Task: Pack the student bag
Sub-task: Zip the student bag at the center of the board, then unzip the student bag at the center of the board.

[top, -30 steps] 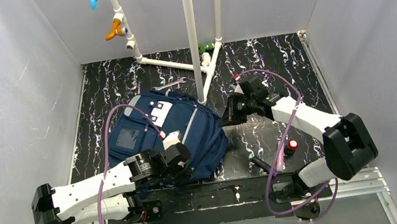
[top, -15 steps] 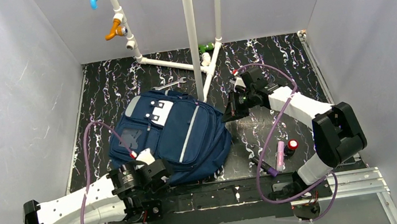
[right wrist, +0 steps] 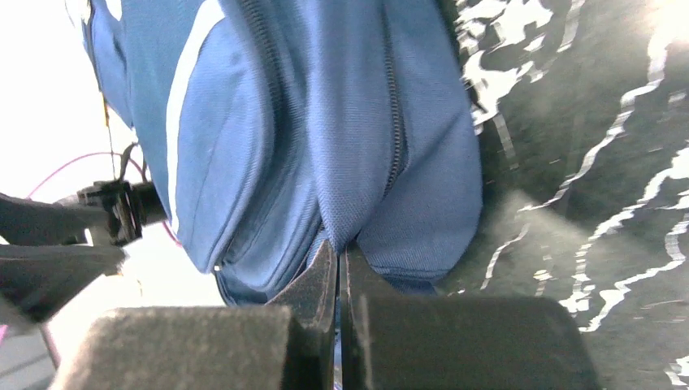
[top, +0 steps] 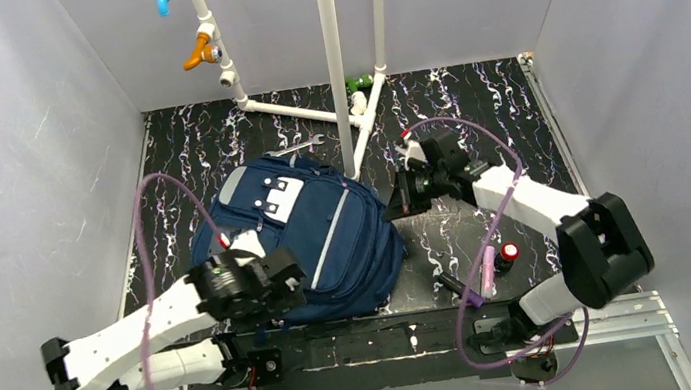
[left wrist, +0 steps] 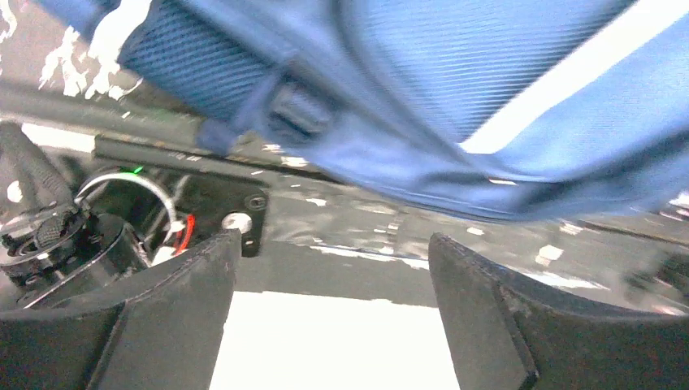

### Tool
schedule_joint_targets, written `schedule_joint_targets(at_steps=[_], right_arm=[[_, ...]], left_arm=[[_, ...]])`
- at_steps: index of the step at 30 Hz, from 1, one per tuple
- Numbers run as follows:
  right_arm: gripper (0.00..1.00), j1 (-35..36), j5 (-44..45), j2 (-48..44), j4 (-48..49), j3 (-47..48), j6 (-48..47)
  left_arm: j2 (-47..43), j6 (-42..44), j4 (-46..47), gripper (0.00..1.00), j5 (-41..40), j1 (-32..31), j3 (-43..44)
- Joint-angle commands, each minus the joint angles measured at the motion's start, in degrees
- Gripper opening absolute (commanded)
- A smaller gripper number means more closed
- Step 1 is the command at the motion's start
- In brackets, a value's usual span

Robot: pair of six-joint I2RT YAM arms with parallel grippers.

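Your large navy blue fabric backpack with thin light-grey stripes [top: 326, 228] lies flat on the black, white-veined counter [top: 471, 108], left of centre. Its grey top patch points toward the far wall and its lower end reaches the counter's near edge.

Your left tool [left wrist: 333, 244] has its fingers spread wide apart with nothing between them. It hovers at the backpack's near-left corner, and the wrist view shows the blue fabric and one pale stripe just ahead of the tips.

Your right tool [right wrist: 340, 252] has its fingertips pressed together. They sit right against the backpack's right side, beside a zip seam. You cannot tell from these views whether a fold of cloth is caught between them.

A white plastic pipe frame [top: 335, 65] stands at the far side of the counter, with one upright just beyond the backpack's top edge. A small red-capped object [top: 508, 254] and a pink pen-like stick [top: 487, 267] lie near the right arm's base, well apart from the backpack.
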Motion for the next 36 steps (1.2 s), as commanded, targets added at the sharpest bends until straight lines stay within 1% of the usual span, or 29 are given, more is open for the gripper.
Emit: schedule_joint_targets(at_steps=[1, 3, 5, 7, 9, 14, 16, 18, 20, 23, 25, 27, 29, 30, 33, 36], right_arm=[[0.01, 7.87, 0.56, -8.37, 12.56, -7.66, 5.31], [0.01, 11.17, 1.92, -9.49, 17.63, -10.64, 8.31], [0.01, 14.0, 2.97, -9.62, 22.18, -12.2, 10.81], [0.01, 16.7, 3.53, -9.17, 26.56, -12.91, 13.17], [0.01, 19.08, 4.12, -8.08, 28.32, -12.08, 14.06], [0.01, 23.84, 5.11, -5.87, 30.79, -12.31, 15.21], [0.06, 25.24, 5.85, -5.89, 31.7, -13.98, 15.87], [0.13, 25.96, 6.01, -6.4, 32.58, -16.16, 16.47], [0.22, 25.89, 6.98, -7.87, 31.31, -17.81, 15.92], [0.37, 23.31, 9.33, -11.71, 25.42, -16.99, 12.81], [0.49, 19.81, 9.42, -13.4, 23.38, -14.89, 12.04], [0.59, 16.97, 10.63, -12.63, 23.35, -12.22, 12.4], [0.68, 16.25, 13.84, -9.78, 25.65, -9.49, 16.1], [0.69, 16.24, 14.91, -7.36, 27.37, -7.88, 19.69], [0.7, 18.45, 16.09, 0.67, 28.53, -1.46, 29.27], [0.67, 21.23, 20.75, 2.43, 30.62, -0.08, 36.03]], left_arm=[[-5.48, 11.77, -3.98, 0.87, -7.03, 0.36, 11.05], [-4.54, 18.09, 0.25, 0.89, -6.42, 0.7, 13.09], [-0.79, 23.14, 5.33, 0.9, -3.01, 1.76, 13.35], [4.38, 24.71, 7.57, 0.91, -0.8, 2.43, 14.56], [8.94, 26.89, 10.32, 0.91, 0.71, 2.44, 15.2], [18.28, 31.91, 13.04, 0.93, -1.1, 2.98, 17.68], [21.43, 33.96, 13.25, 0.93, -2.31, 3.32, 19.18], [24.38, 34.87, 12.38, 0.94, -5.84, 3.7, 19.76], [25.38, 34.58, 11.43, 0.89, -8.03, 5.01, 18.28], [24.32, 33.44, 11.44, 0.82, -9.03, 7.47, 13.3], [22.17, 32.41, 12.32, 0.75, -8.55, 8.57, 9.51], [18.79, 31.44, 14.67, 0.67, -7.41, 8.95, 5.75], [15.11, 30.5, 18.19, 0.6, -5.49, 9.42, 2.15], [13.2, 29.86, 20.31, 0.57, -4.17, 9.69, 0.61], [8.37, 28.26, 24.42, 0.55, -1.63, 9.9, -2.71], [4.73, 26.79, 27.47, 0.54, 0.27, 10.18, -5.27]])
